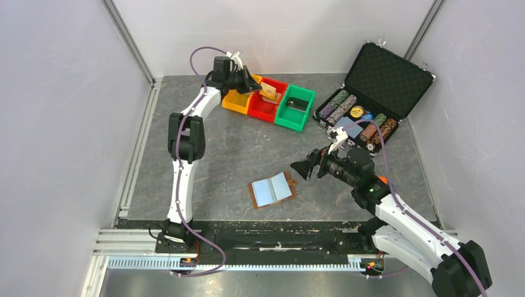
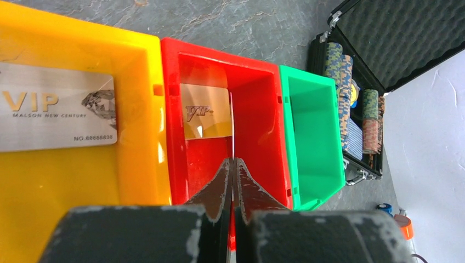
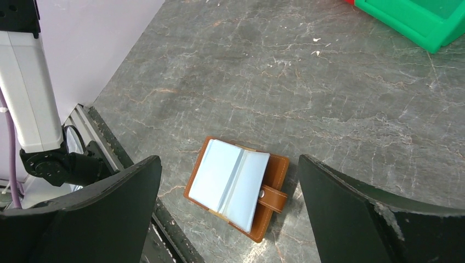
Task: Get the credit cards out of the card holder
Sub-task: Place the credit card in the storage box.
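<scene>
Top external view shows the small brown leather bifold card holder point(image 1: 272, 189) lying open, pale blue-grey pockets up, on the grey stone-patterned surface point(image 1: 235, 148) near the arms' bases. Above it the right fingers point(image 3: 109, 208) stand wide apart, hovering without touching it. Far across the surface, the left fingers point(image 2: 219, 189) are pressed together over the red plastic bin point(image 2: 257, 126), pinching what looks like a thin pale credit card point(image 2: 232, 126) seen edge-on. A gold credit card point(image 2: 205, 112) marked VIP leans inside that bin. A silver VIP card point(image 2: 57, 112) lies in the yellow plastic bin point(image 2: 137, 164) beside it. The green plastic bin point(image 2: 312, 142) and the open black chip case point(image 1: 387, 80) sit further right.
</scene>
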Tool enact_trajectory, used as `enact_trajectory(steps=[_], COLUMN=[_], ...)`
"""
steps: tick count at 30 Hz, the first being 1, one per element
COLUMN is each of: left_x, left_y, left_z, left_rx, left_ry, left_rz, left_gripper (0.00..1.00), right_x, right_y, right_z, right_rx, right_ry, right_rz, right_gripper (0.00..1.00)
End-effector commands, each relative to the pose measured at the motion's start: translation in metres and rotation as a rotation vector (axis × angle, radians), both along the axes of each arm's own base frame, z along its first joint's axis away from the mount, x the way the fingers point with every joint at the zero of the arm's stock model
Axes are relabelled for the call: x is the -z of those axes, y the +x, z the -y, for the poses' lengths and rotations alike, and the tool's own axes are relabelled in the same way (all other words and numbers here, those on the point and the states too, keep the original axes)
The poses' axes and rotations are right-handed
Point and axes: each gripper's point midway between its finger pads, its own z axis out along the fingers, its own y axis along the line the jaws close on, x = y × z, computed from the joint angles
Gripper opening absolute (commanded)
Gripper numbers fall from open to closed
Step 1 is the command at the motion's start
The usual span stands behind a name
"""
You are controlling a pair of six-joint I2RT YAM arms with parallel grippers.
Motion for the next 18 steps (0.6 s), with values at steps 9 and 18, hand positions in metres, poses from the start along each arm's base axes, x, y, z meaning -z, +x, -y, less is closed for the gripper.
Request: enact_trajectory(steps=[9,18], left_x=[-0.005,-0.003], left_y=[0.019,0.032], left_z=[0.023,0.029], left_rx=[0.03,0.005], left_ry=[0.002,0.002], left_rz=[0.105,0.161], left_gripper=[0.02,0.08], right_x=[-0.038,-0.045], right_y=[0.013,0.017], right_z=[0.0,0.0], right_rx=[0.025,0.031], right_ry=[0.005,0.0], right_rz=[0.093,0.109], right_gripper=[0.98,0.98])
